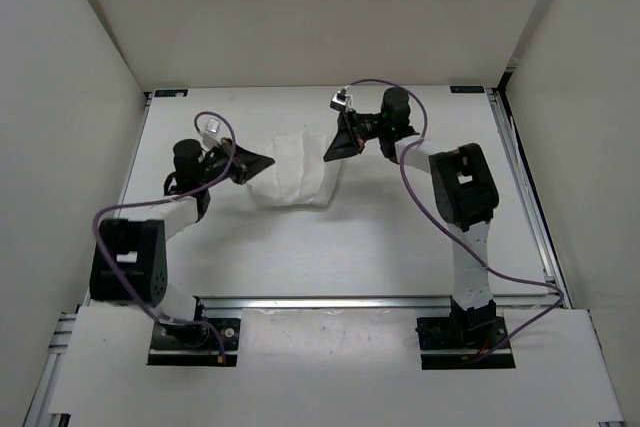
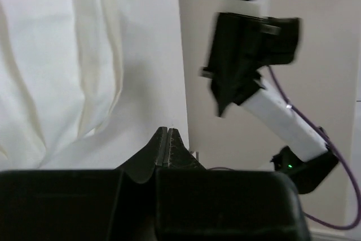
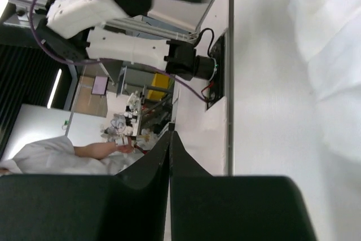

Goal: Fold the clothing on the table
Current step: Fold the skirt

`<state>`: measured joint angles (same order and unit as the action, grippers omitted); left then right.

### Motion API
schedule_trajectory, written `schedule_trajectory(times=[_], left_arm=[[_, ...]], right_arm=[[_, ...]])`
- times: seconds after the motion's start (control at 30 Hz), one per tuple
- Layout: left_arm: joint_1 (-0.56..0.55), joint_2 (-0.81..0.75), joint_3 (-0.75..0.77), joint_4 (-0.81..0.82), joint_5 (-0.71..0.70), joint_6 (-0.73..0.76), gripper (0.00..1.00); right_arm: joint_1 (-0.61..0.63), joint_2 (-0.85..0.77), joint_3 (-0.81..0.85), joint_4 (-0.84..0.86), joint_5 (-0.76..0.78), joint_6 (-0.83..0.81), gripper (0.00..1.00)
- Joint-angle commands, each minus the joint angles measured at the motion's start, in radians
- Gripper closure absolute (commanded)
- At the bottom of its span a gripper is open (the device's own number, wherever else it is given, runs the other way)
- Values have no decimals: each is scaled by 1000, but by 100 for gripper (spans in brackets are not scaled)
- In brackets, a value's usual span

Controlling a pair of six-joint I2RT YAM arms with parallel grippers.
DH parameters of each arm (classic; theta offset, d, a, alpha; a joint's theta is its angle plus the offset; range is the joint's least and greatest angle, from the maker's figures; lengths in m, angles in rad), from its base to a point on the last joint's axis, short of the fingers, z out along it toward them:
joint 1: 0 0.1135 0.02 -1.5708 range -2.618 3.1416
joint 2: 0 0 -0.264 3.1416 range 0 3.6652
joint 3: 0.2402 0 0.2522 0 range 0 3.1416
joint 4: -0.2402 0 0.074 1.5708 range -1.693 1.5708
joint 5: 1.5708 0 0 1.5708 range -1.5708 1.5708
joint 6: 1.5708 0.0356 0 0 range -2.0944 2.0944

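left pincer (image 1: pixel 269 160) clenched empty in the air above left part of clothing (image 1: pixel 296 177), right pincer (image 1: pixel 328 156) clenched empty beside its right edge

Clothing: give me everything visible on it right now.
The clothing is plain white, thin-looking fabric, gathered into a compact, roughly four-sided heap with soft folds and wrinkles. It lies on the table, slightly left of centre, between the two arms. The left gripper, shut, has its tip in the air above the cloth's left part; it is not pinching the cloth. The right gripper, also shut, sits by the upper right corner with nothing visible between its fingers.
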<state>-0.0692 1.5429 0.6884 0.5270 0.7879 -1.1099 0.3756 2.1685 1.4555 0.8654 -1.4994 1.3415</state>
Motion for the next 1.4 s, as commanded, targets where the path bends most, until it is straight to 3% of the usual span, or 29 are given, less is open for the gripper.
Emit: schedule_trajectory(times=[0.0,0.07,0.23,0.53,0.63,0.73,0.97,1.13,1.37], left_arm=[[63,-194,-33,-5,-1,-32,100],[115,-269,-64,-132,-29,22,100],[109,-287,-110,-160,-53,53,100],[-58,-132,6,-231,-93,93,100],[-92,-95,58,-223,-111,113,100],[-113,-55,124,-271,-113,148,100],[-132,13,148,-295,-79,160,100],[-155,69,91,-184,-45,108,100],[-120,177,162,-299,-79,202,100]], right_arm=[[69,132,156,-39,-171,-36,100],[100,198,232,-107,-174,-62,100],[117,375,315,-106,-171,-36,100],[100,485,338,-292,-116,-122,100],[97,493,356,-194,-128,-52,99],[85,441,365,-31,-127,62,100],[-9,150,309,-158,-81,44,100],[-124,1,163,-169,-125,28,100],[-273,-153,8,-324,-139,-80,100]])
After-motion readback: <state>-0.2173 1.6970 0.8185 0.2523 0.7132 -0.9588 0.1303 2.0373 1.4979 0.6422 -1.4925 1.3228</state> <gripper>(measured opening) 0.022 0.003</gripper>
